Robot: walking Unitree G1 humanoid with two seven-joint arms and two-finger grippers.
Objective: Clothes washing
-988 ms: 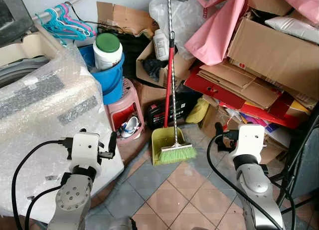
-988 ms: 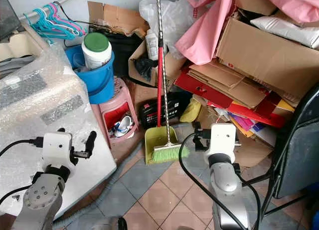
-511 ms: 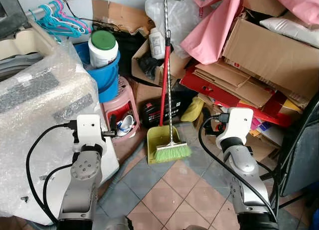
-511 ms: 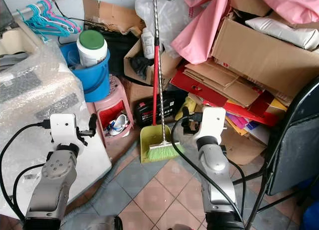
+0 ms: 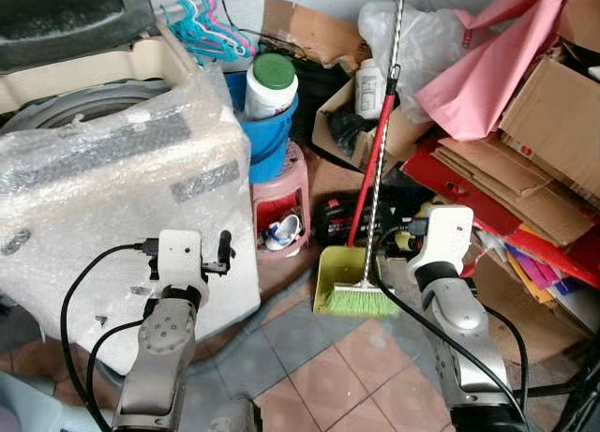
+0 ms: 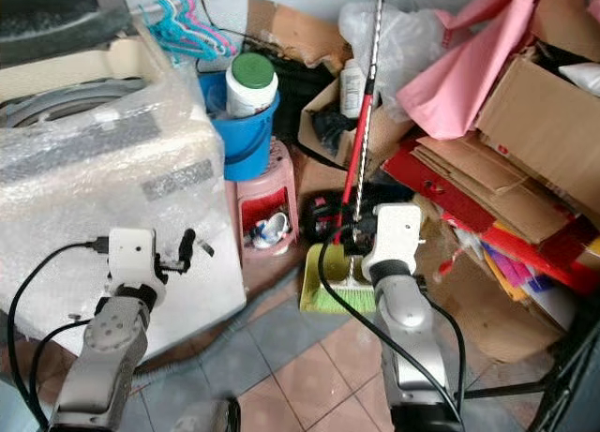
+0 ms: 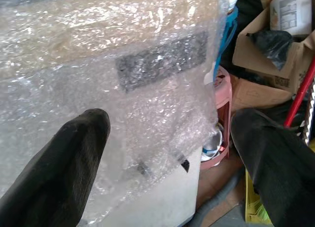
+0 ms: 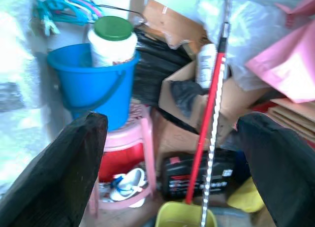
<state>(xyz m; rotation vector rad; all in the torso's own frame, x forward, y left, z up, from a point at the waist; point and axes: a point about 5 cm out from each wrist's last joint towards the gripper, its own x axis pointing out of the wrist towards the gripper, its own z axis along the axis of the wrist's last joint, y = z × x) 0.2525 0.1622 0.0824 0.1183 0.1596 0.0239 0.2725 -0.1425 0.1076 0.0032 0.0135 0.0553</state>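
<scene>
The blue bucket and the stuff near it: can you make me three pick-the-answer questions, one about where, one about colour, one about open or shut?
1. The blue bucket sits on:
A. a pink stool
B. a cardboard box
C. the floor tiles

2. The lid of the white jar in the bucket is:
A. red
B. green
C. yellow

3. The left gripper is:
A. shut on a hanger
B. shut on nothing
C. open

Answers: 1 A, the stool stands right under the bucket. 2 B, the cap looks green. 3 C, its two black fingers stand wide apart before the bubble-wrapped washer.
</scene>
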